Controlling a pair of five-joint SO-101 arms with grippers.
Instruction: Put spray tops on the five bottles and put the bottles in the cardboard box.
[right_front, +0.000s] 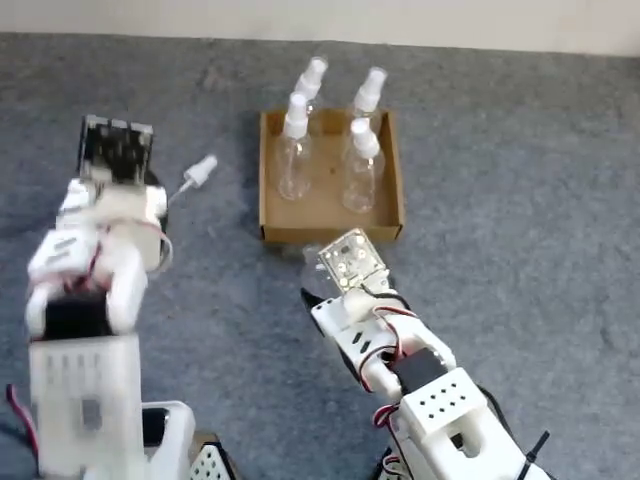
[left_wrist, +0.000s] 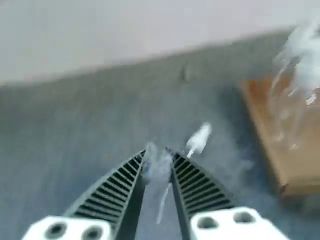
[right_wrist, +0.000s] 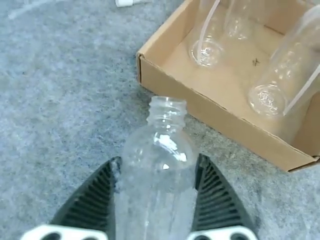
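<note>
A clear bottle (right_wrist: 159, 150) without a top lies between the fingers of my right gripper (right_wrist: 157, 161), which is shut on it, open neck toward the cardboard box (right_wrist: 215, 107). In the high view this gripper (right_front: 318, 272) sits just in front of the box's (right_front: 330, 232) near wall. Several capped bottles (right_front: 295, 150) stand inside the box. A loose spray top (right_front: 203, 170) lies on the carpet left of the box. My left gripper (right_front: 115, 142) hovers further left of it, slightly open and holding nothing. Its wrist view shows the spray top (left_wrist: 199, 138) just beyond the gripper (left_wrist: 157, 156).
Grey carpet covers the whole table. The box (left_wrist: 290, 160) stands to the right of the left arm. Open carpet lies to the right of the box and between the two arms.
</note>
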